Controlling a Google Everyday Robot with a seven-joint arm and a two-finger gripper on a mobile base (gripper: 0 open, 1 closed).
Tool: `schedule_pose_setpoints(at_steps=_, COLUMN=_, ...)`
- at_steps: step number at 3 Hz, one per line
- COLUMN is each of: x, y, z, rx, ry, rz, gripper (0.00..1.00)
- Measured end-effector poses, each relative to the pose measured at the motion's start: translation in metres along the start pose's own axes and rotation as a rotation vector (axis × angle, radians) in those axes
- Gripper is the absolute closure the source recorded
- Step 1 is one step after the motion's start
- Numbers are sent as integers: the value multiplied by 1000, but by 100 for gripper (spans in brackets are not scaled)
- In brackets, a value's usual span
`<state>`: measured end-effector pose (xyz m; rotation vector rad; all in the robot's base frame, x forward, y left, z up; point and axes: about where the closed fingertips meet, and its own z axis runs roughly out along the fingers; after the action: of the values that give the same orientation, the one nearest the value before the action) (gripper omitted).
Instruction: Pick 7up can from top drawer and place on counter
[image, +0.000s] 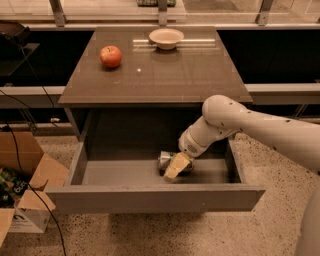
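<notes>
**Pick stage only: nothing lifted yet, approx. a third done**

Done so far, judging by the layout: wide shallow grey-brown top drawer (150, 197) pulled fully out, w/ white robot arm (240, 120) reaching down into it from the right. Two-finger gripper (176, 167) down at the drawer floor, right-centre, its pale yellowish tip lying across the front of the small dented silvery-white and green 7up can (164, 159). Touching or as good as touching. Whether closed on the can or only set around it: can't tell, as far side hidden behind the can.

Can on its side on the drawer floor, near the front, not raised.

Left to do, prob.:
- close and confirm a firm hold, since dented sides may slip
- lift straight up, clear of the front panel and of the tabletop edge overhanging the back of the drawer
- swing over to the flat glossy grey-brown counter (165, 75) and set down

On the counter: a red apple (111, 56) at the far left and a pale shallow bowl (166, 37) at the far edge, well apart. Bare reflective surface across the near half, so easiest drop spot likely front-centre or front-right, closest to the arm.

Beside the drawer on the floor, left: an open cardboard box (30, 200), not in the way.
</notes>
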<state>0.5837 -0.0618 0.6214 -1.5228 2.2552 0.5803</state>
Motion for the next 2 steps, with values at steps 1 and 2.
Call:
schedule_pose_setpoints(at_steps=1, x=16, y=2, z=10, rx=16, ry=73, rz=19, gripper=19)
schedule_pose_setpoints(at_steps=2, x=22, y=15, z=2, rx=32, ry=103, rz=20, gripper=42)
